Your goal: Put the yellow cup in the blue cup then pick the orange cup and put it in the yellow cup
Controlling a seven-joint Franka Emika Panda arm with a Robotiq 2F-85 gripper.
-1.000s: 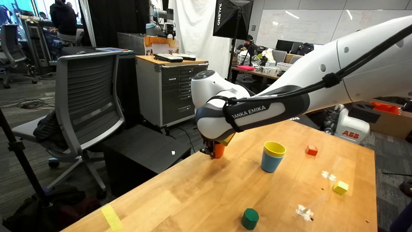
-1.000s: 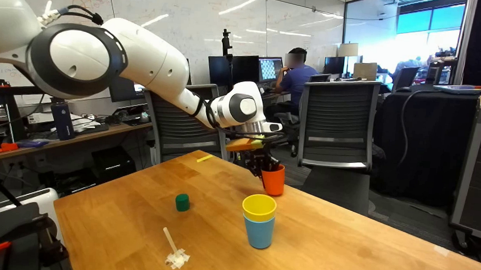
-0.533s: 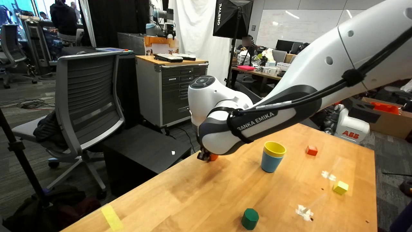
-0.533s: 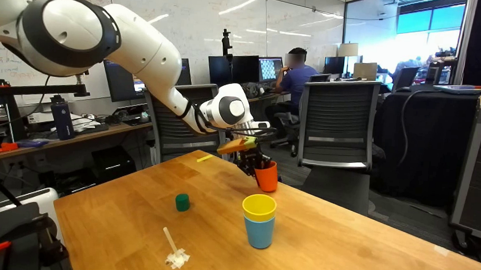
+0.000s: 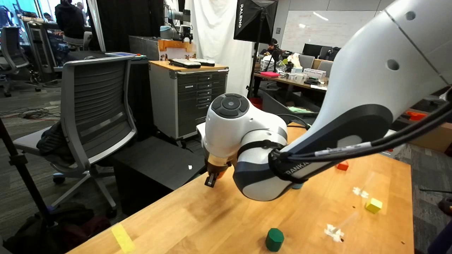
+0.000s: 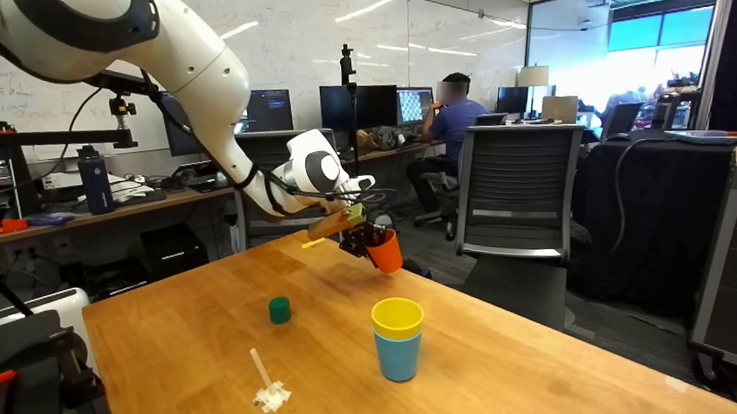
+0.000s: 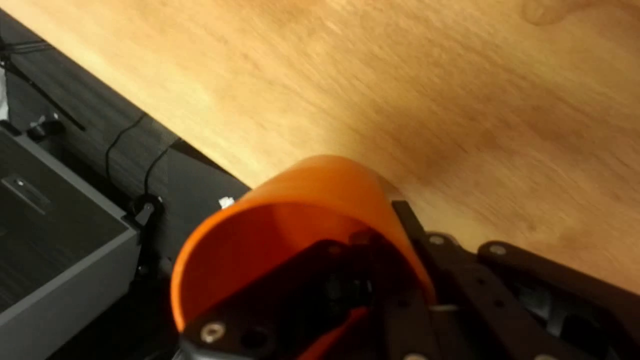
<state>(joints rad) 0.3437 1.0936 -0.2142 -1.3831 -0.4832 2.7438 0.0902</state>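
My gripper (image 7: 385,237) is shut on the wall of the orange cup (image 6: 389,253), one finger (image 7: 407,220) outside it and the other within its mouth. That cup tilts and seems to hang just above the table near its edge. In an exterior view the yellow cup (image 6: 397,317) sits upright inside the blue cup (image 6: 398,358), its upper part showing above the blue rim. From the opposite viewpoint, my arm hides the yellow cup and leaves only a sliver of the blue one (image 5: 297,186). Neither stacked cup shows in the wrist view.
On the wooden table (image 6: 523,379) are a dark green block (image 6: 280,311), a small red block (image 5: 342,165) and a yellow block (image 5: 373,205). A thin stick (image 6: 261,368) stands up from white tape. An office chair (image 6: 519,196) is beyond the table edge.
My gripper has carried the orange cup away from the stacked cups, along the table edge and upward. The cup has gone from nearly upright to tilted. The stacked cups have stayed put.
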